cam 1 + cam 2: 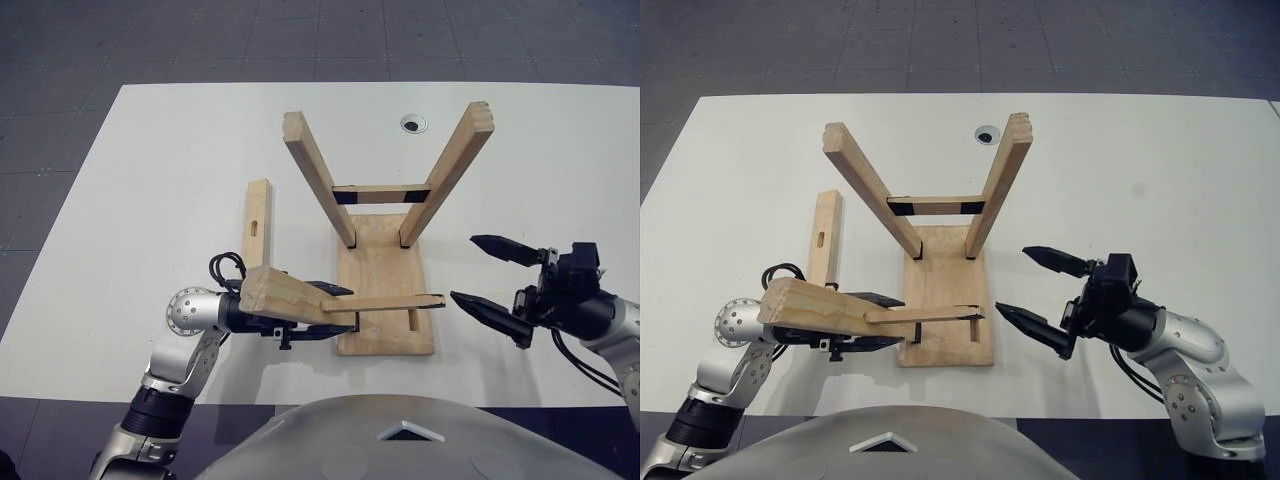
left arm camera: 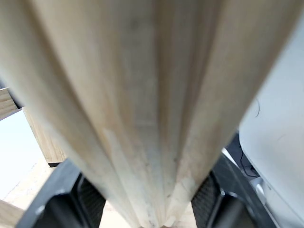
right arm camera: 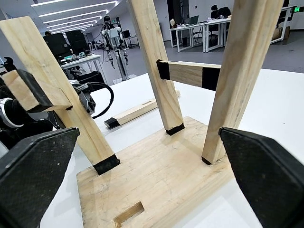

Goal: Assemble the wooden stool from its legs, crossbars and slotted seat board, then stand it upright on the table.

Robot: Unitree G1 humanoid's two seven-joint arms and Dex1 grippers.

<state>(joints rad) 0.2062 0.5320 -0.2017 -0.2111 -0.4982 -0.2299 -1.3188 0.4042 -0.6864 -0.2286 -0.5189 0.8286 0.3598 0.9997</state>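
Clamping the leg, left gripper; right gripper spread.

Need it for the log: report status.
Left gripper shut on third leg, crossbar attached, at seat board. Right gripper open, empty, beside board. Spare leg lies left, clear.

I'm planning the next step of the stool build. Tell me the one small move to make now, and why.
Probably ease the right gripper in and close its open fingers on the free end of the crossbar. The left gripper holds the tilted leg that crossbar sticks out from, over the seat board, and that end hangs unsupported just beside the right fingers.
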